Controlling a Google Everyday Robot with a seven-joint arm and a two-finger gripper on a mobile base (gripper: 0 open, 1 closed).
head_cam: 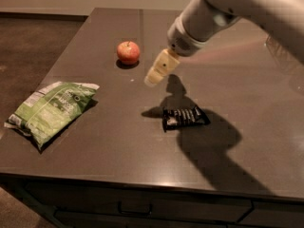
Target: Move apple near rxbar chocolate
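Hovering over the table (247, 80) in the upper middle of the frame, your gripper (153, 79) hangs just right of the apple (128, 52), apart from it and carrying nothing; it is fully parted. It angles down-left toward the fruit, likely lining up a grasp. The apple sits upper left, well apart from the rxbar chocolate (185, 118) lying flat right of centre, so the carry is not yet begun. The green chip bag (52, 109) at left plays no part

Perhaps a kitchen, dark countertop (95, 144), drawer handle (134, 208), gripper (152, 80) above it
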